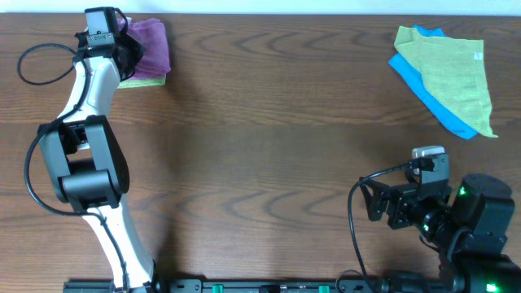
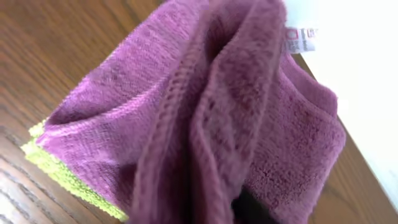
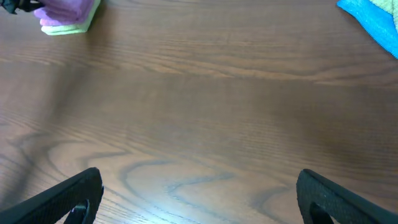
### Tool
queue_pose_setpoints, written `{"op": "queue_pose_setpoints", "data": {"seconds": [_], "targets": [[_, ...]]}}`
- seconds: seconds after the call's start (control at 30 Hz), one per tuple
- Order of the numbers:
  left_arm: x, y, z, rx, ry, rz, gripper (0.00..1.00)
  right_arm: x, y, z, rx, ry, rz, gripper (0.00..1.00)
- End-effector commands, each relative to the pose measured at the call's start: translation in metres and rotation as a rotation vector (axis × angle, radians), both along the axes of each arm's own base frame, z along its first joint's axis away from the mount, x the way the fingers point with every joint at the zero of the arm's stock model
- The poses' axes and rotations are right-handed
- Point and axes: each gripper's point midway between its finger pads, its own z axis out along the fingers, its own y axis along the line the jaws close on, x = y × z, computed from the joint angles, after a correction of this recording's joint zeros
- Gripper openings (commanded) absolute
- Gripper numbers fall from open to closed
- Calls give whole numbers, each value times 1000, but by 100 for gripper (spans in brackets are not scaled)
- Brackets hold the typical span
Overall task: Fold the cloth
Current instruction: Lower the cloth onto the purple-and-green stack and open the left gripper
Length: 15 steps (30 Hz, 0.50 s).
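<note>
The lilac-purple cloth [image 1: 151, 45] lies bunched at the table's far left on top of a folded yellow-green cloth [image 1: 143, 81]. In the left wrist view the purple cloth [image 2: 249, 106] fills the frame, with its white tag [image 2: 300, 38] at the top and a raised ridge running into the jaws. My left gripper [image 1: 126, 50] is at the cloth's left side and is partly open around that ridge; its fingers are hidden by cloth. My right gripper [image 1: 370, 202] is open and empty over bare table at the lower right, and it also shows in the right wrist view [image 3: 199, 196].
A second yellow-green cloth [image 1: 452, 69] with a white tag lies on a blue cloth [image 1: 431, 104] at the far right. The blue one shows in the right wrist view [image 3: 370, 18]. A black cable [image 1: 37, 61] loops left of the left arm.
</note>
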Motion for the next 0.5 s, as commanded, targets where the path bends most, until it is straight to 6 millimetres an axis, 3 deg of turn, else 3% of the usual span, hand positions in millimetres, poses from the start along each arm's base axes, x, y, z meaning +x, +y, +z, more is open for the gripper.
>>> {"op": "queue_pose_setpoints", "data": {"seconds": [0.0, 0.23, 0.47], "targets": [[0, 10, -1, 30, 7, 22, 47, 0, -2, -2, 13, 11, -18, 99], [-2, 16, -2, 30, 14, 30, 98, 0, -2, -2, 13, 11, -18, 99], [-13, 23, -2, 40, 56, 22, 95, 0, -2, -2, 13, 11, -18, 99]]}}
